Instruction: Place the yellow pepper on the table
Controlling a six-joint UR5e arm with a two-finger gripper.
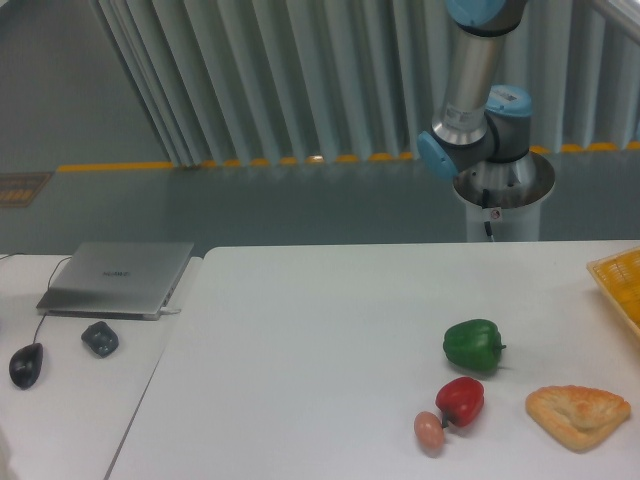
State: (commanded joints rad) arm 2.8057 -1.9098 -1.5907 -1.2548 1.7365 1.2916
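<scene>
Fingers out of view, basket (618, 284) at table (320, 350) edge, contents hidden

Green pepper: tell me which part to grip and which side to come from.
Grip the green pepper across its broad lobed body, probably coming straight down from above. It lies alone on the table with its sides free; the red pepper sits apart, nearer the camera. Its stem seems to point right, so close the fingers across the other axis. The gripper is out of view.
</scene>
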